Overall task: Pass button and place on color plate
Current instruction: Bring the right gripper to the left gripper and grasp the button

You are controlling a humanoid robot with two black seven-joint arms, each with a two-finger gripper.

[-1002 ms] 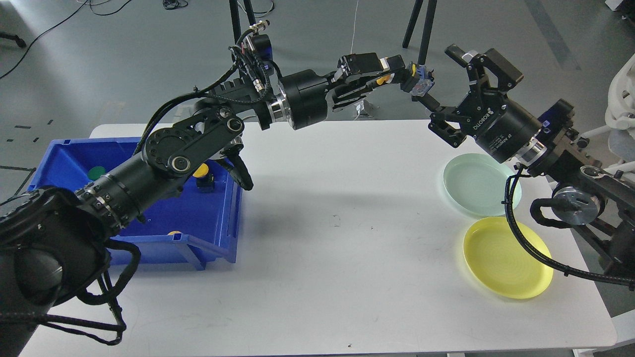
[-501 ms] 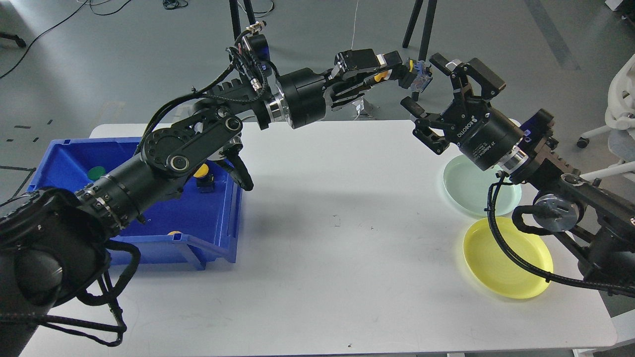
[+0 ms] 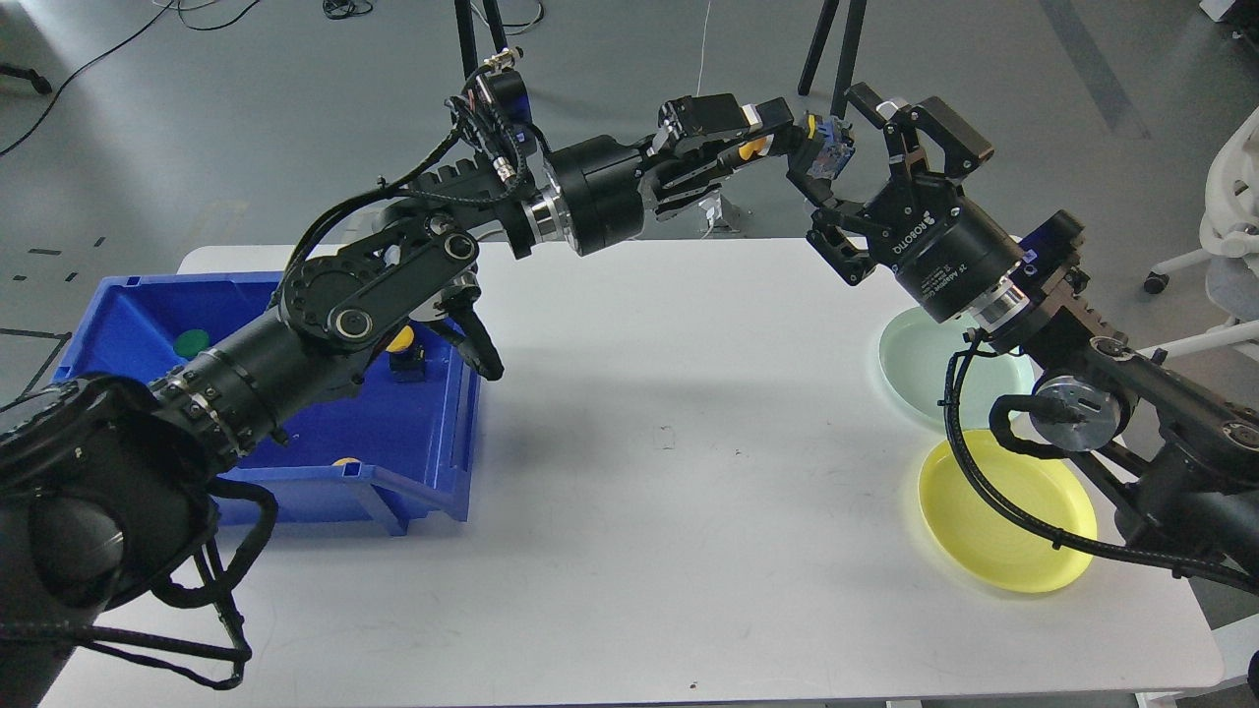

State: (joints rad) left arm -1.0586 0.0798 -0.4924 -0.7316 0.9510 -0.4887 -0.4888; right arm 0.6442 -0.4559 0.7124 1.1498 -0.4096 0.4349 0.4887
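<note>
Two arms were seen meeting high above the far edge of the white worktop. A small button (blue and black, with a yellow part) was clamped in the fingers of the left gripper, held in the air, well clear of any plate. The right gripper was placed just beside it, fingers spread apart on either side of the button; whether they touched it could not be told. A pale green plate and a yellow plate were laid near the right edge, both partly covered by the right arm. A blue bin was set at the left side, with a green button and a yellow button seen inside it, partly hidden by the left arm.
</note>
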